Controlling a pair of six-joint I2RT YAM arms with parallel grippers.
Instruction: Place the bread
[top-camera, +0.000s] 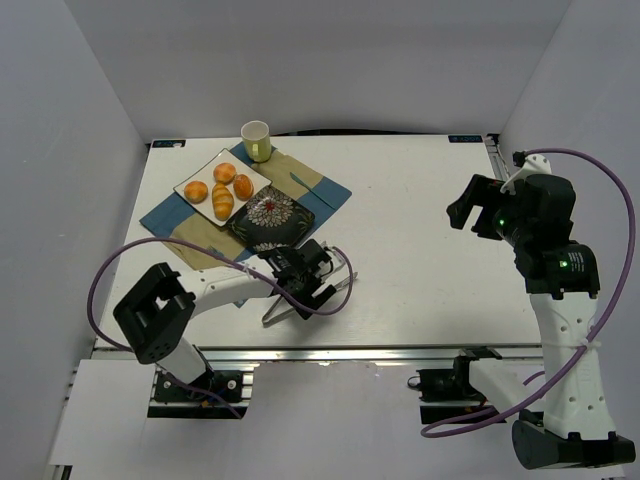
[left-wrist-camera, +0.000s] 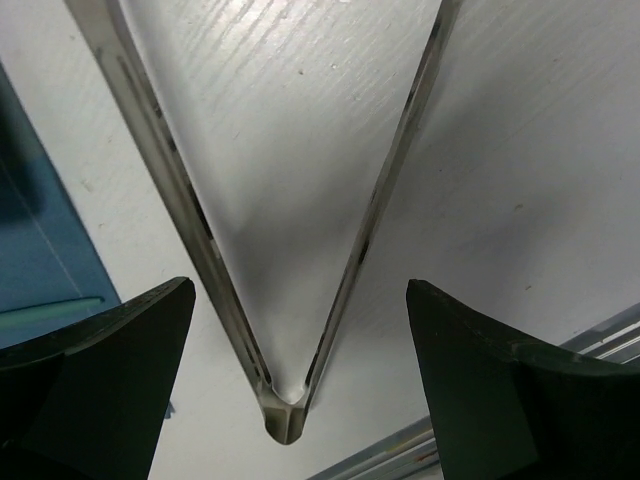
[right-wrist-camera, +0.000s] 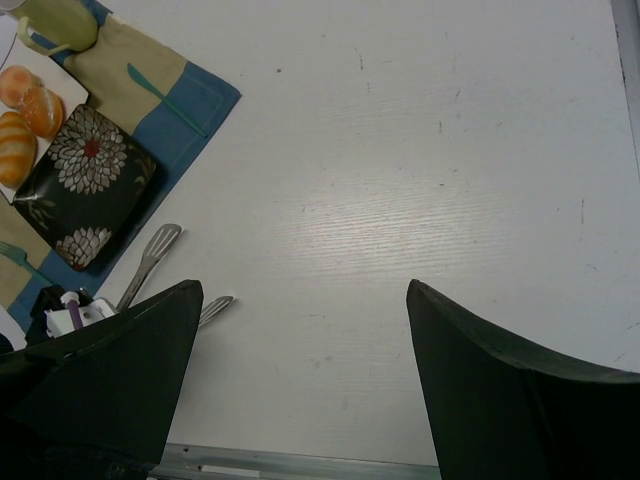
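Several golden bread rolls (top-camera: 222, 187) lie on a white rectangular plate (top-camera: 190, 180) at the back left. A dark floral plate (top-camera: 272, 217) sits just in front of it, with nothing on it. Metal tongs (top-camera: 290, 305) lie flat on the table near the front edge. My left gripper (top-camera: 305, 275) hovers right over them, open and empty. In the left wrist view the tongs' hinge (left-wrist-camera: 283, 415) lies between the spread fingers of the left gripper (left-wrist-camera: 300, 290). My right gripper (top-camera: 465, 212) is raised at the right, open and empty. Its wrist view shows the rolls (right-wrist-camera: 20, 110) and the dark plate (right-wrist-camera: 90, 185).
A blue and tan placemat (top-camera: 325, 192) lies under both plates. A pale green cup (top-camera: 257, 140) stands at its back edge and a teal utensil (top-camera: 302, 180) lies on its right side. The table's front rail (top-camera: 350, 352) runs just below the tongs.
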